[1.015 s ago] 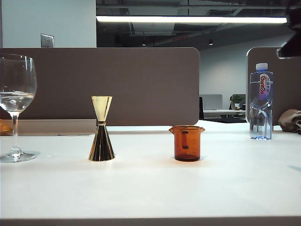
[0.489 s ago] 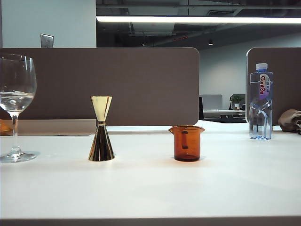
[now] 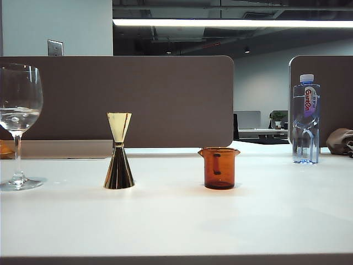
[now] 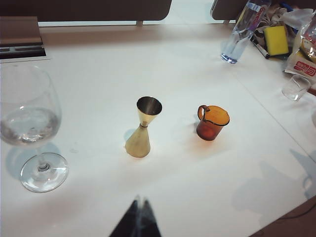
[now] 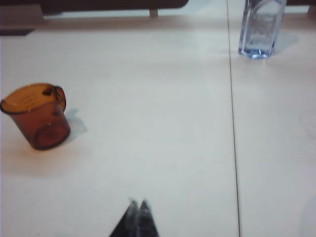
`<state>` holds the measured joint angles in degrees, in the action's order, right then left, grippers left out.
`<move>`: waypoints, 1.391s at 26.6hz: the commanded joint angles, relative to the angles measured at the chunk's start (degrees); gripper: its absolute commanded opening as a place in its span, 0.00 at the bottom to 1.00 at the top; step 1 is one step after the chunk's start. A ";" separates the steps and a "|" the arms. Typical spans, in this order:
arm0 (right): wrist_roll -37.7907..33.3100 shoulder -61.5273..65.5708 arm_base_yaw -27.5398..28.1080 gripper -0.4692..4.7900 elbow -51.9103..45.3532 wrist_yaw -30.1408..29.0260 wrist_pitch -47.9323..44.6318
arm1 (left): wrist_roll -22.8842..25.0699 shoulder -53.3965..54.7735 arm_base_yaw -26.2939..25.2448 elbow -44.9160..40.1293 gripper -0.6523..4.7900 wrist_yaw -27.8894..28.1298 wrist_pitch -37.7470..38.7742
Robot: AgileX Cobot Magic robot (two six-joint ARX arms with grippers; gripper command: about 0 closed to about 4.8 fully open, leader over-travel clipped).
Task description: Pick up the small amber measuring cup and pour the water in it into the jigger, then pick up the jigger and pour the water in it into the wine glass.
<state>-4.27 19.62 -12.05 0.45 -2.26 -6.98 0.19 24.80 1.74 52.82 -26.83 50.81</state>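
White table (image 3: 176, 221), left hand (image 4: 138, 217) (pinched), right hand (image 5: 138, 217) pinched

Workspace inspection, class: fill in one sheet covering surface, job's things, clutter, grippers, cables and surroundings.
Surface: white table, dry as far as visible.
Job's things: wine glass holds water; jigger upright; small amber measuring cup upright, apart from the jigger.
Clutter: water bottle; yellow sponge, snack packet, small clear glass at the table's edge.
Grippers: left gripper shut, holding nothing; right gripper shut, holding nothing; both above the table.
Cables: a dark cable below the table's edge.
Surroundings: grey partitions, office behind.
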 commanded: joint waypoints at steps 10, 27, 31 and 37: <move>-0.22 -12.22 1.18 0.09 -0.42 0.63 17.27 | 0.04 0.02 0.00 0.17 0.12 -0.17 -0.68; -0.22 -19.45 1.01 0.09 -0.42 0.63 16.96 | 0.04 0.02 -0.02 0.17 0.12 -0.17 -0.66; -0.22 -19.50 1.01 0.09 -0.42 0.66 17.22 | 0.04 0.02 0.00 0.17 0.12 -0.17 -0.68; -0.22 -19.50 1.01 0.09 -0.42 0.66 17.22 | 0.04 0.02 -0.02 0.17 0.12 -0.17 -0.66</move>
<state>-4.27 0.08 -11.00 0.45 -1.69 10.50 0.19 24.80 1.74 52.82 -26.83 50.81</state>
